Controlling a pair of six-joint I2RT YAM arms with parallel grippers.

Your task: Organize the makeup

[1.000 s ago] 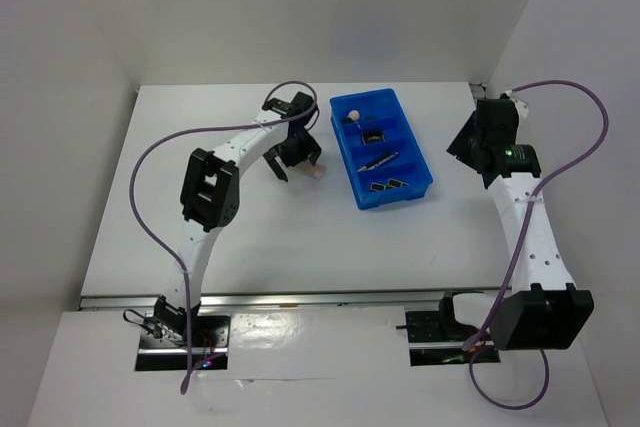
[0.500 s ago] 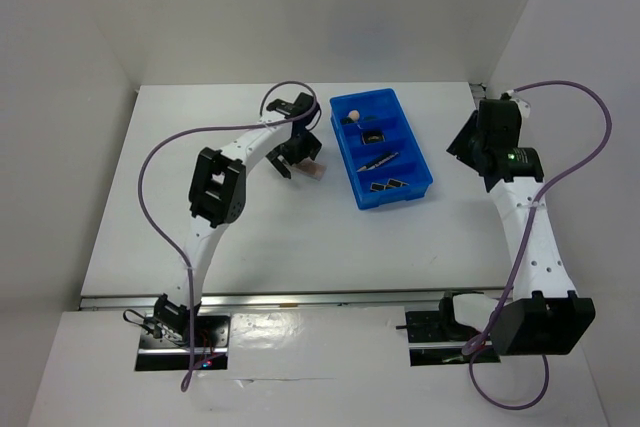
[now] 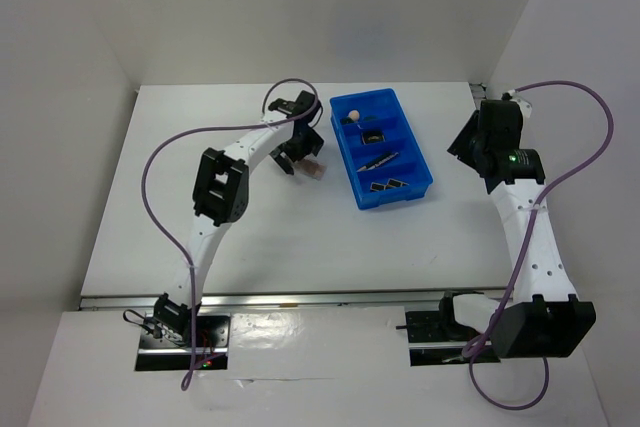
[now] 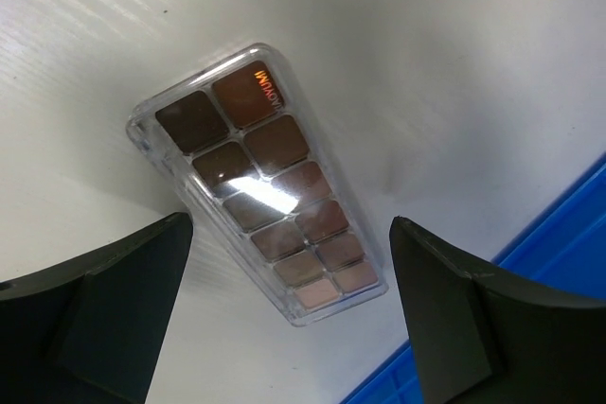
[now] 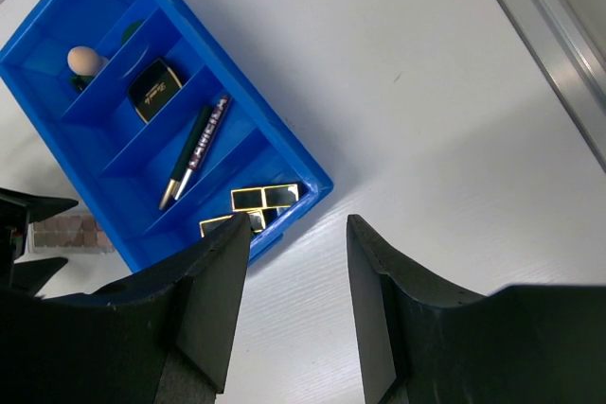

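The left hand (image 4: pixel 287 330) hangs wide open over the brownish palette (image 4: pixel 270 182), flat on the white surface (image 4: pixel 426 63) just beside the blue tray (image 5: pixel 275 120). The right hand (image 5: pixel 298 309), also open, hovers to the right of the tray; lipstick tubes (image 5: pixel 260 201), pencil (image 5: pixel 196 150), square compact (image 5: pixel 156 90) and sponge (image 5: pixel 83 60) sit in separate compartments

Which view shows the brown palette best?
Left wrist: the palette sits mid-frame, each pan distinct. Top external shows a small tan patch beside the tray; right wrist catches it at the left edge.
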